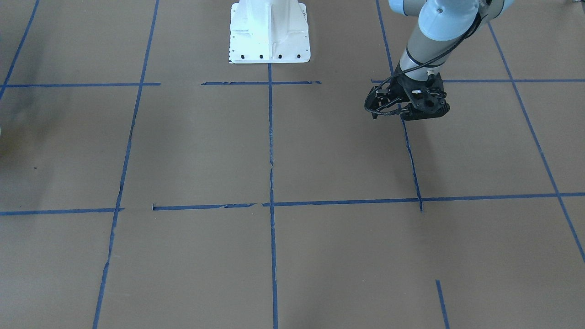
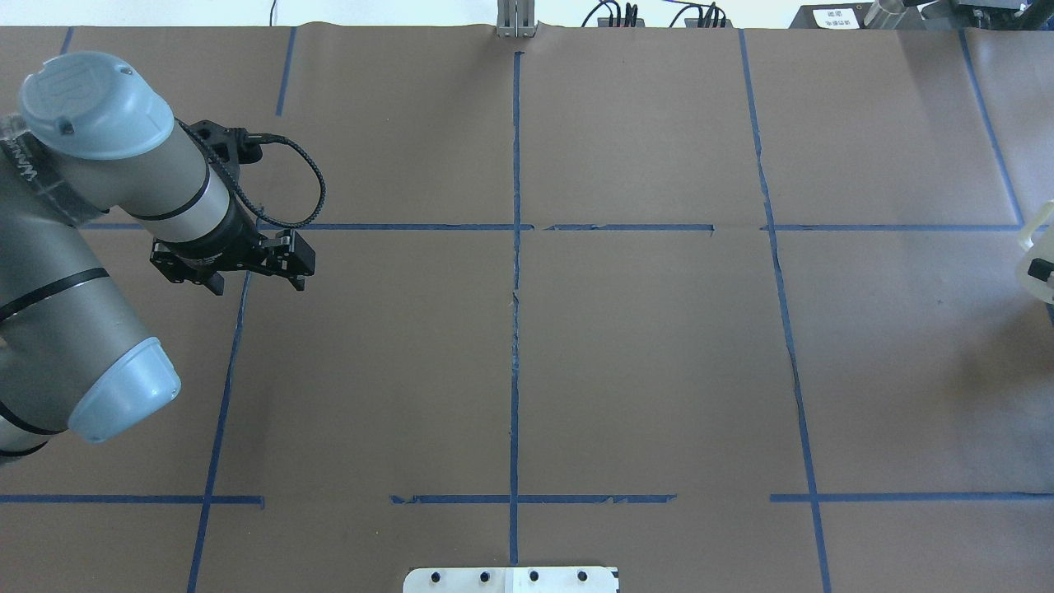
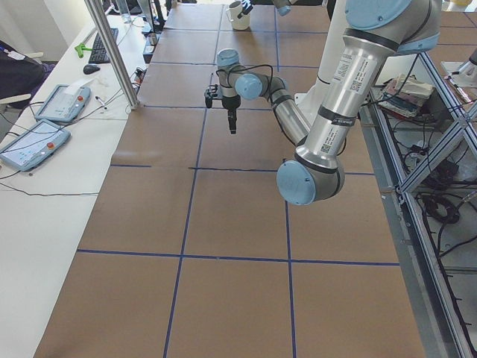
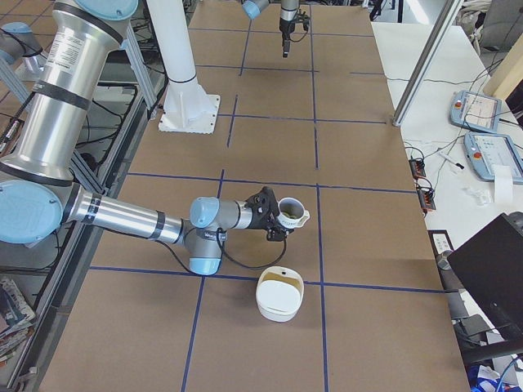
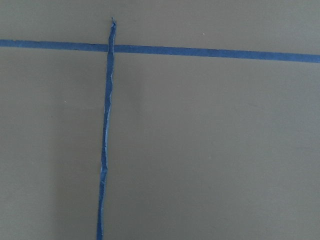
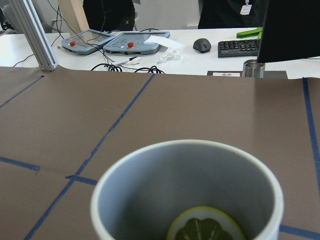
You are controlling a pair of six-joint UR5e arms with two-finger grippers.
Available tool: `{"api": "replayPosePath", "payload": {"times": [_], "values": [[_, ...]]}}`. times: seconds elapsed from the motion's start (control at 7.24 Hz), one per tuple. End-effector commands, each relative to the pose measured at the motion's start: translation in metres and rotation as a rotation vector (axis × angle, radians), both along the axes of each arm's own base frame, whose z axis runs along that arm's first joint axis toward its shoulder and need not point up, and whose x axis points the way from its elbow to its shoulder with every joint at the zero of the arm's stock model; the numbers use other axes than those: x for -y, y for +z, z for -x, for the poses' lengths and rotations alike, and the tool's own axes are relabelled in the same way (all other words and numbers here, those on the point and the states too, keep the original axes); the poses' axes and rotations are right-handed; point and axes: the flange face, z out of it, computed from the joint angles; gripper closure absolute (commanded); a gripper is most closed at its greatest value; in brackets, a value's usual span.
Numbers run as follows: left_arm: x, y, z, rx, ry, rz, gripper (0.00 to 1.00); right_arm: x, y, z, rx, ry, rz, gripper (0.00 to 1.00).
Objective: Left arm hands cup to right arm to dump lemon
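Note:
My left arm's black skeletal gripper (image 2: 257,284) hangs fingers-down over a blue tape crossing at the table's left side. It is open and empty, and also shows in the front view (image 1: 404,114). The left wrist view shows only bare paper and tape. The white cup (image 4: 291,216) is upright at the right end of the table, with my right gripper (image 4: 274,216) shut on its side. The right wrist view looks down into the cup (image 6: 125,200), where the lemon (image 6: 205,226) lies as a slice on the grey bottom. A sliver of the cup (image 2: 1039,247) shows at the overhead view's right edge.
A white bowl (image 4: 279,296) with a brownish inside stands on the table just beyond the cup, toward the table's right end. The white robot base (image 1: 269,32) stands at the middle of the robot's side. Teach pendants (image 6: 115,44) and a keyboard lie on the operators' desk.

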Motion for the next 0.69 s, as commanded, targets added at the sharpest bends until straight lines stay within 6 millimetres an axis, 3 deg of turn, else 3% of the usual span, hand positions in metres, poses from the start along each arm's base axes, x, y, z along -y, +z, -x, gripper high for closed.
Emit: {"api": "replayPosePath", "payload": {"times": [0.0,0.28,0.41,0.55], "values": [[-0.005,-0.004,-0.009,-0.008,0.001,0.008,0.0,-0.035,0.034,-0.035,0.216,0.099,0.089,0.85],[-0.006,-0.004,-0.011,-0.006,0.003,0.008,0.0,-0.064,0.068,-0.062,0.333,0.196,0.074,0.85],[-0.006,-0.003,-0.011,-0.005,0.006,0.007,0.0,-0.071,0.075,-0.065,0.453,0.207,0.117,0.86],[-0.007,-0.004,-0.012,-0.006,0.008,0.007,0.0,-0.066,0.069,-0.062,0.585,0.211,0.162,0.87]]}}
